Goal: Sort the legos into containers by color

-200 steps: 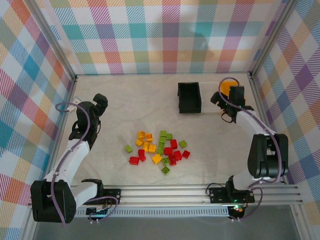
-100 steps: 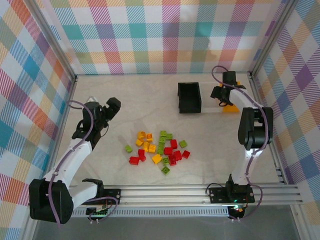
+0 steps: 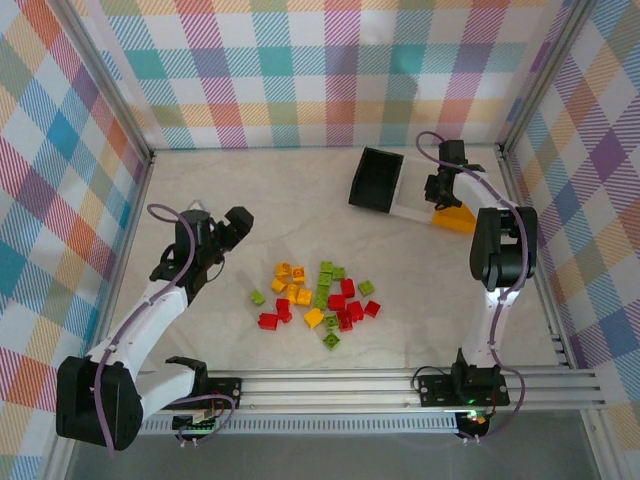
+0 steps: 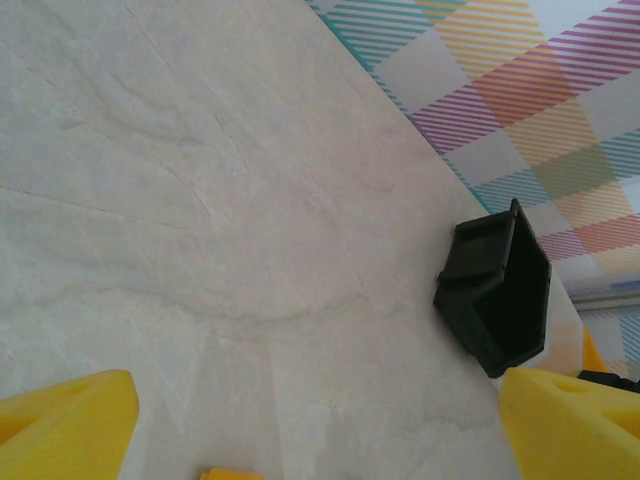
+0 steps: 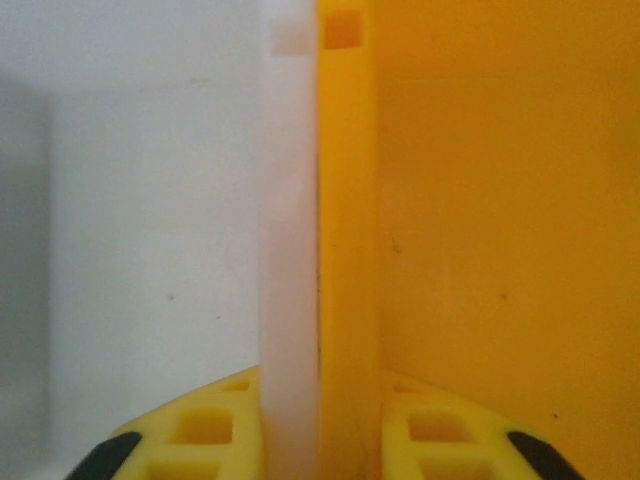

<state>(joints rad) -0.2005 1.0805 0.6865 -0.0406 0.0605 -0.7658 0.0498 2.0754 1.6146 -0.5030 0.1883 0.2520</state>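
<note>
Barely begun, judging by the worktop (image 3: 300, 190). Near its far right corner: black bin (image 3: 376, 180), skewed, looking empty; white bin (image 5: 150, 250) and orange bin (image 5: 500, 200) side by side, walls touching. Right gripper (image 3: 441, 190) there, jaws pressed together, pinching those two touching walls at once. Left gripper (image 3: 238, 226) over the left half, jaws spread wide, holding nothing. Mid-worktop, toward the near edge: the legos (image 3: 318, 296), red, green and yellow-orange, heaped loose and unsorted, well apart from every bin. Left to do, seemingly: settle the bins, then carry over every brick by colour.
</note>
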